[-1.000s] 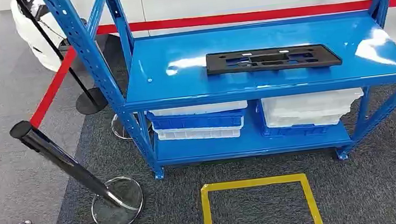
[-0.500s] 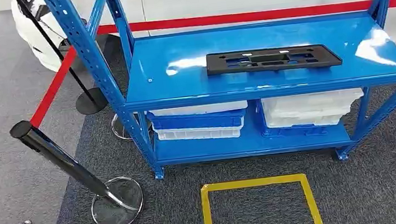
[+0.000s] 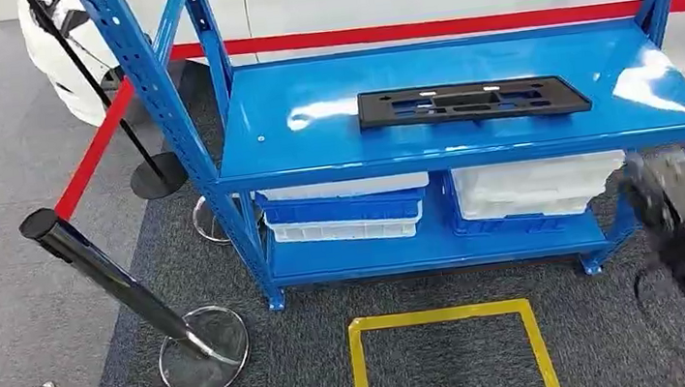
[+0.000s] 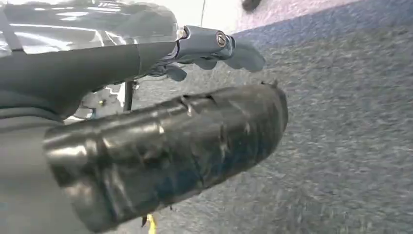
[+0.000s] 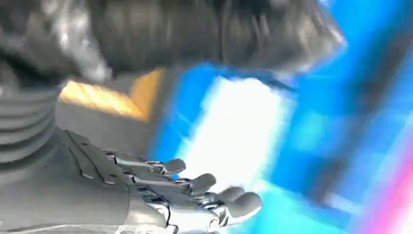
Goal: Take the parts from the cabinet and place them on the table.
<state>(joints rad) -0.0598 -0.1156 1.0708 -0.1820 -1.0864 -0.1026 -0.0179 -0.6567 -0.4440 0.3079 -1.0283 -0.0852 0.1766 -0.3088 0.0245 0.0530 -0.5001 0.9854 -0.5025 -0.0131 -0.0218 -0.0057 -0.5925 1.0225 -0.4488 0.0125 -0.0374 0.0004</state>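
1. One black part (image 3: 473, 102) lies flat on the top shelf of the blue cabinet (image 3: 316, 162), with nothing touching it.
2. A moment ago no arm was in the head view. Now the right hand (image 3: 667, 195) has come up beside the cabinet's right end, well below the part. I think the reach is just starting.
3. Its fingers (image 5: 209, 192) are spread and hold nothing.
4. It looks blurry.
5. The left hand (image 4: 214, 48) hangs over the carpet, fingers apart and empty.
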